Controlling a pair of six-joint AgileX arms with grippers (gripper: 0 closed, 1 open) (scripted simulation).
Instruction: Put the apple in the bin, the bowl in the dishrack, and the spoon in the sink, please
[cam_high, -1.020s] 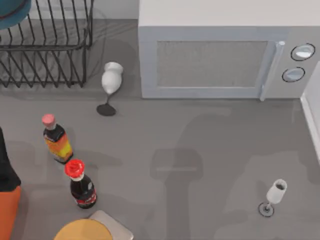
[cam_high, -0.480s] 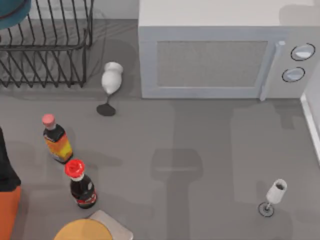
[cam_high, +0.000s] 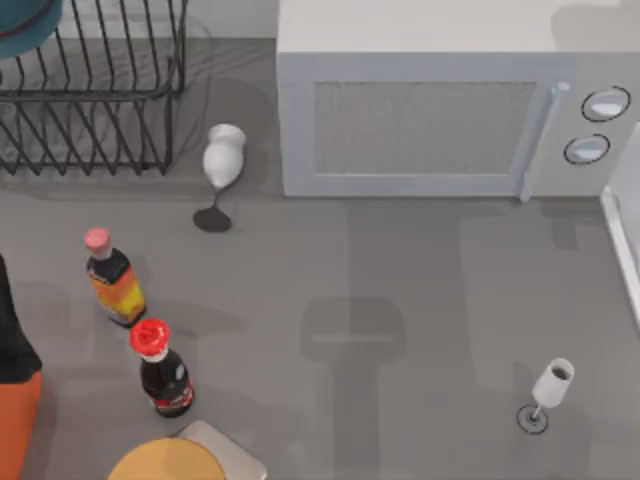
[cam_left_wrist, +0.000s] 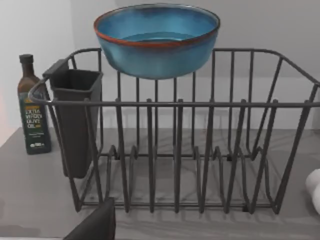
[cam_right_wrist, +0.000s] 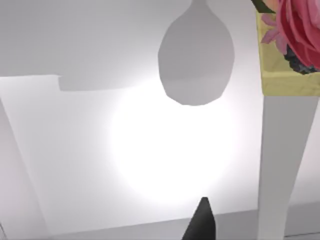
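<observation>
From the left wrist, a dark finger tip (cam_left_wrist: 97, 225) is showing nearest; I cannot tell how far the fingers are parted. Beyond it the dishrack (cam_left_wrist: 175, 150) is standing on the counter, with the bowl (cam_left_wrist: 156, 40) sitting high at its far rim, at the table's far left.

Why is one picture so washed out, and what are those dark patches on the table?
Right wrist view: a bright glare blooms on the white surface beneath a grey rounded shadow. Top view: soft grey shadows fall across the table before the microwave.
</observation>
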